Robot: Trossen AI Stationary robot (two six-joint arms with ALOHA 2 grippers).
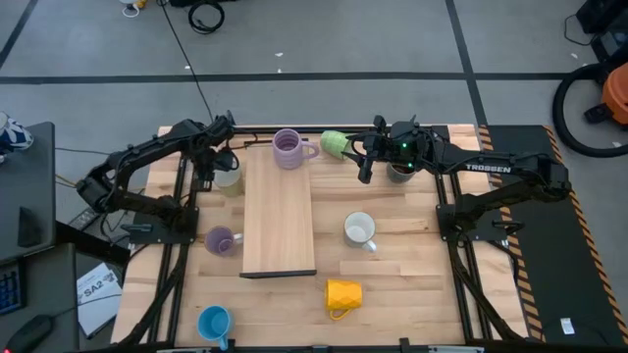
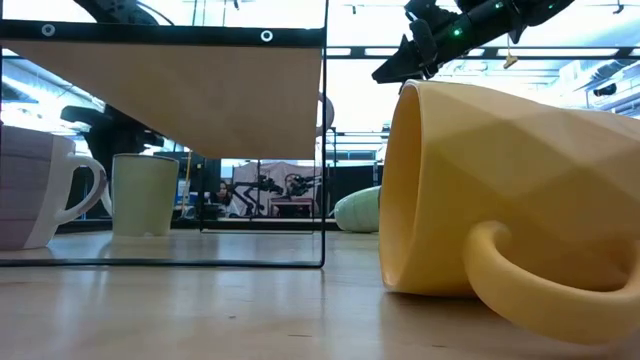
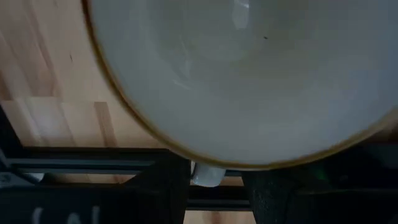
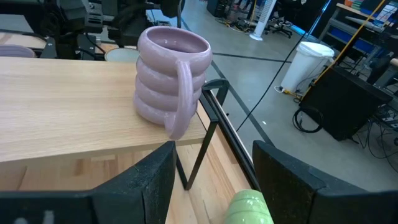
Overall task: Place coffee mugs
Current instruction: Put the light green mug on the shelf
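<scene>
**Q:** Tools first, seen from above?

**A:** Right tool point(image 1: 365, 157) hangs at the worktop's point(image 1: 392, 294) far edge, fingers apart and holding nothing, just beside the light green mug point(image 1: 335, 143) lying on its side. Left tool point(image 1: 222, 147) is over a pale yellow-green mug point(image 1: 228, 176) by the raised wooden shelf point(image 1: 279, 221). A lavender mug point(image 1: 287, 147) already stands on the shelf's far end.

**Q:** Low view?

**A:** The yellow mug point(image 2: 500, 200) lies tipped, filling the near side.

**Q:** Left wrist view?

**A:** The yellow-green mug's pale bowl fills it; whether the fingers clamp it I cannot tell.

**Q:** Right wrist view?

**A:** Spread fingers point(image 4: 143, 183) frame the green mug below the shelf's edge.

**Q:** Which step?

**A:** Probably grasping the yellow-green mug with the left tool. Next: close, then lift clear of the shelf's black frame. Most of the shelf top is open.
</scene>
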